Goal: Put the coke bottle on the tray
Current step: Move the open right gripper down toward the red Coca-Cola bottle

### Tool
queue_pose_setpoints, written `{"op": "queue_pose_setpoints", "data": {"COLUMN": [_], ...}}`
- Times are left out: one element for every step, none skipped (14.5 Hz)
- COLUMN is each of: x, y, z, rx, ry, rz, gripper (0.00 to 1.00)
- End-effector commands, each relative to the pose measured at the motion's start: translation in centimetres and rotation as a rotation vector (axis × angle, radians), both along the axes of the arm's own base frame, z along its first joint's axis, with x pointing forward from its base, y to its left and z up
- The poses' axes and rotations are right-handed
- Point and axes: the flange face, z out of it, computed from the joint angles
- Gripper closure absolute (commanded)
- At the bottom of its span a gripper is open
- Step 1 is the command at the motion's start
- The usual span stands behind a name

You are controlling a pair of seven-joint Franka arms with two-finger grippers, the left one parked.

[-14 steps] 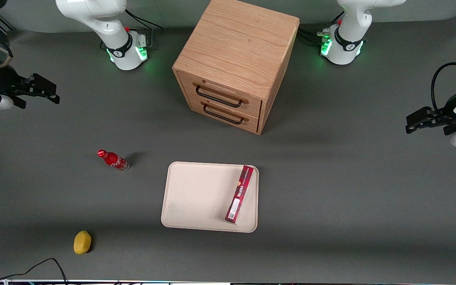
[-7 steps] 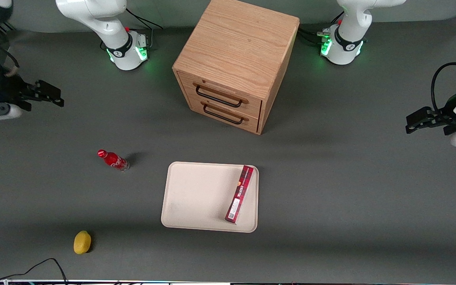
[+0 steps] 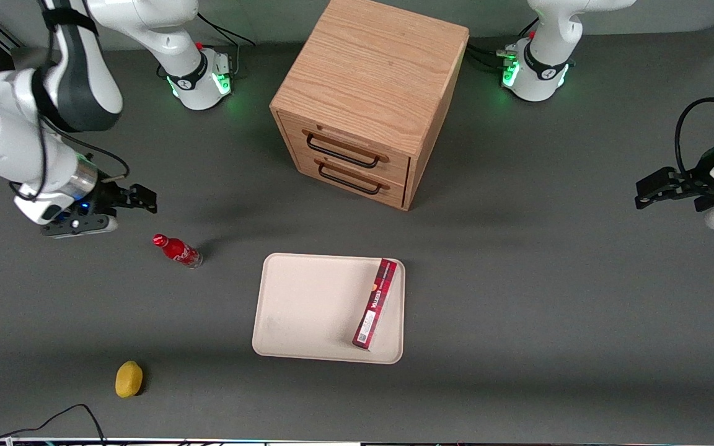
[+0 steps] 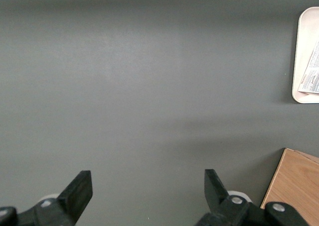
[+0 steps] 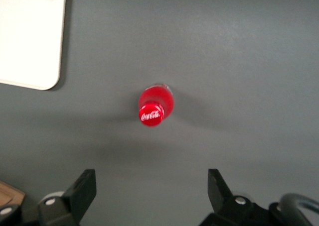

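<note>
The gripper (image 3: 146,201) hangs above the table (image 3: 518,297), near the coke bottle (image 3: 177,250) and a little farther from the front camera than it; its fingers (image 5: 84,186) are spread wide, holding nothing. The bottle stands upright on the table, apart from the tray (image 3: 307,310), toward the working arm's end; seen from the wrist, its red cap (image 5: 151,115) faces the camera. On the tray lies a dark-red carton (image 3: 375,303) — along the edge nearest the parked arm; a yellow lemon-like object (image 3: 128,379) sits well apart, nearer the front camera; the wooden drawer cabinet (image 3: 363,93) stands farther off.
</note>
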Motion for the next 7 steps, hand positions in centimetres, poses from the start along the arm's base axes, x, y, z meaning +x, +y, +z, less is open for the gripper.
{"op": "queue_pose_setpoints", "data": {"x": [-0.5, -0.1, 0.3, 0.7, 1.1, 1.4, 1.6], "y": [-0.1, 0.0, 0.0, 0.0, 0.2, 0.4, 0.5], "z": [-2.7, -3.6, -4.6, -5.7, -6.7, -7.4, -7.8], "rx": [-0.01, -0.01, -0.011, -0.011, -0.01, -0.008, -0.008], "ry": [-0.044, -0.057, -0.07, -0.085, -0.094, -0.108, -0.12], "rz": [0.04, 0.041, 0.042, 0.042, 0.042, 0.037, 0.036], "gripper": [0.04, 0.05, 0.05, 0.06, 0.05, 0.06, 0.05]}}
